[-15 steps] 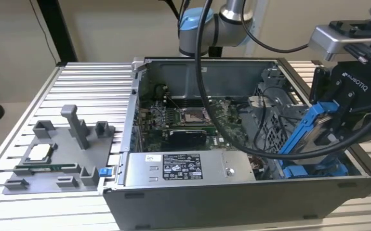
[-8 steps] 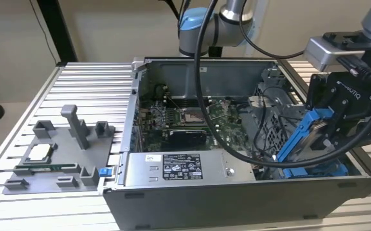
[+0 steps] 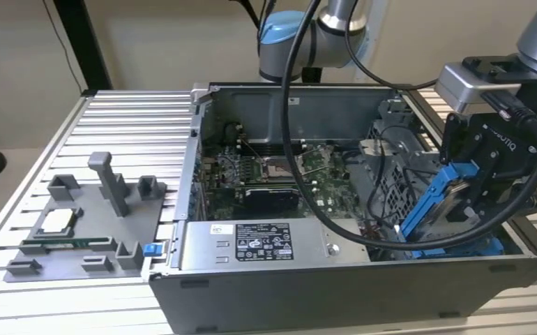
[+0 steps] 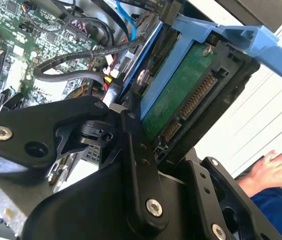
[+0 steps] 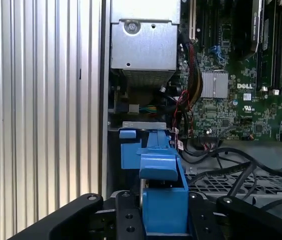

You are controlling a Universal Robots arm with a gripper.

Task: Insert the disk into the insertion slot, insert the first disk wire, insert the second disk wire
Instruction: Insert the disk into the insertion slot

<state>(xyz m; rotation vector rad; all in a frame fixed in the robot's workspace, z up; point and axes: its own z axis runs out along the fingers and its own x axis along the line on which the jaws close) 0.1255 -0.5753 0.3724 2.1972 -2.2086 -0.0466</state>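
Note:
My gripper (image 3: 466, 204) is shut on the disk (image 3: 447, 202), a drive clipped in a bright blue carrier. I hold it tilted steeply on edge at the exterior view's right, just above the front right corner of the open computer case. Below it lies the insertion slot (image 3: 492, 246), a bay with blue rails beside grey perforated metal. In the second wrist view the disk (image 4: 181, 95) shows its green circuit board and connector edge between my black fingers (image 4: 131, 117). In the first wrist view the blue carrier (image 5: 162, 200) sits between my fingers, over the case's edge.
Loose black cables (image 3: 380, 209) lie beside the bay. The silver power-supply box (image 3: 263, 244) runs along the case front, and the motherboard (image 3: 268, 171) fills the case floor. A grey fixture tray (image 3: 82, 230) sits on the slatted table. A person's hand (image 4: 276, 167) rests outside the case.

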